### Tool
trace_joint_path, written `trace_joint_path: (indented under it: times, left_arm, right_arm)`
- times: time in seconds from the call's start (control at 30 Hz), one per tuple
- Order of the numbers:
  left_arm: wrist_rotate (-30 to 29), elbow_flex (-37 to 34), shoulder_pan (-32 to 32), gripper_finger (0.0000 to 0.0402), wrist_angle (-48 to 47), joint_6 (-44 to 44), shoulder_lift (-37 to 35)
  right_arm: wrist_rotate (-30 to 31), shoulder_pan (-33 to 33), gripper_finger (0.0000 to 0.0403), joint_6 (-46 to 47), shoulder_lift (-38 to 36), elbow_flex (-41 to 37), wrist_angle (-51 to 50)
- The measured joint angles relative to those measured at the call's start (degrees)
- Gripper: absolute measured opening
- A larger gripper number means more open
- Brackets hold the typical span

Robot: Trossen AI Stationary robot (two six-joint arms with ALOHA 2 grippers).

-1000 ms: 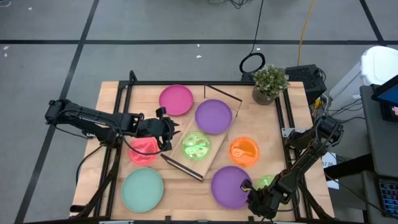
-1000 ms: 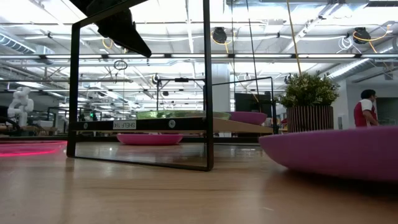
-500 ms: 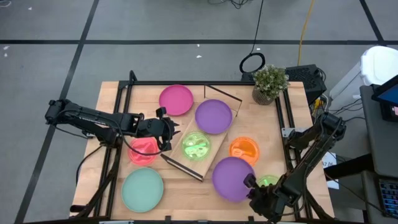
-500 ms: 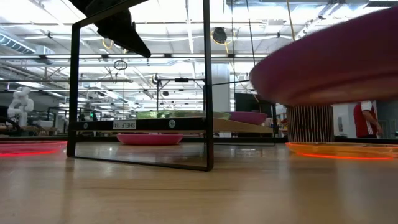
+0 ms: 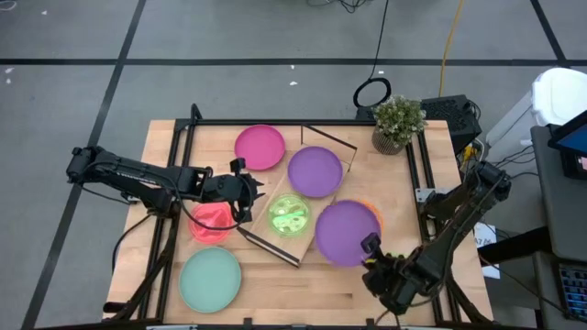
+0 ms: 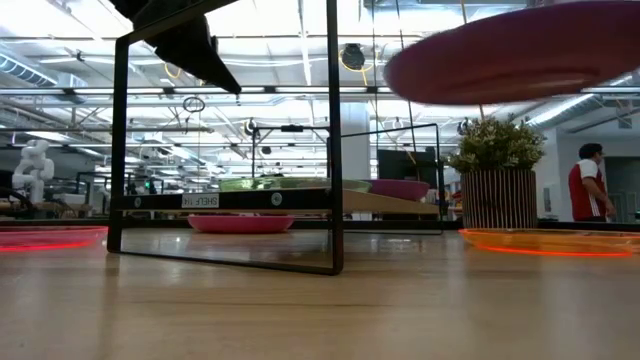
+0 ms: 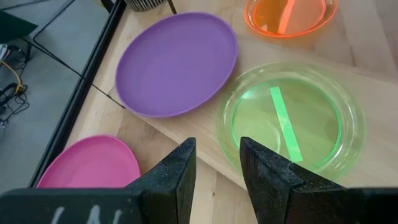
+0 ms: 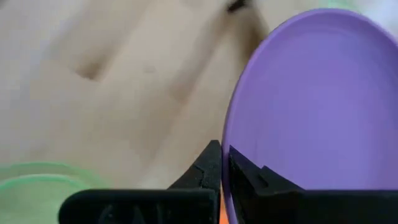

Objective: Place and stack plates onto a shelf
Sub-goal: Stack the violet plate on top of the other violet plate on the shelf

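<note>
My right gripper (image 5: pixel 370 245) is shut on a large purple plate (image 5: pixel 346 232), held in the air over the table's right half, beside the shelf (image 5: pixel 316 213). The shelf, a light-wood board with black end frames, lies aslant mid-table and bears a second purple plate (image 5: pixel 315 171) and a lime green plate (image 5: pixel 289 214). My left gripper (image 7: pixel 217 163) hovers open by the shelf's left side, nothing between its fingers. A magenta plate (image 5: pixel 260 147), a red plate (image 5: pixel 212 221) and a mint green plate (image 5: pixel 210 278) lie flat on the table. An orange plate (image 6: pixel 550 241) lies under the held one. My right gripper pinches the purple plate's rim (image 8: pixel 227 144) between its two fingers, on the plate's near right side. The fingers slant down from the table's near right. The plate is lifted clear of the table and stays nearly level (image 6: pixel 520 50), above the orange plate.
A potted plant (image 5: pixel 397 124) stands at the far right corner. Another green plate (image 8: pixel 28 182) lies on the table near my right gripper. The shelf's black end frame (image 6: pixel 331 150) stands upright near the low camera. A person (image 6: pixel 590 185) is in the room beyond.
My right gripper has risen and gone toward the far edge and the shelf, staying shut on the purple plate. The plate has left the table, passed up through a tilt and now hangs nearly level over the orange plate. My left arm has kept still.
</note>
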Motion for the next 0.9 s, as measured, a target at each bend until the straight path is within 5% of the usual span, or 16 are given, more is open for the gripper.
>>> trace_joint_path:
  times: [0.57, 0.9]
  left_arm:
    - [0.00, 0.00, 0.01, 0.0131, -1.34, -0.24, 0.01]
    - [0.00, 0.00, 0.00, 0.0131, -1.38, -0.39, 0.00]
  right_arm:
    - [0.73, -23.05, 0.0000, -25.52, -3.93, -0.06, 6.91]
    - [-11.36, -36.18, 0.0000, -41.26, -3.92, -7.68, 24.60]
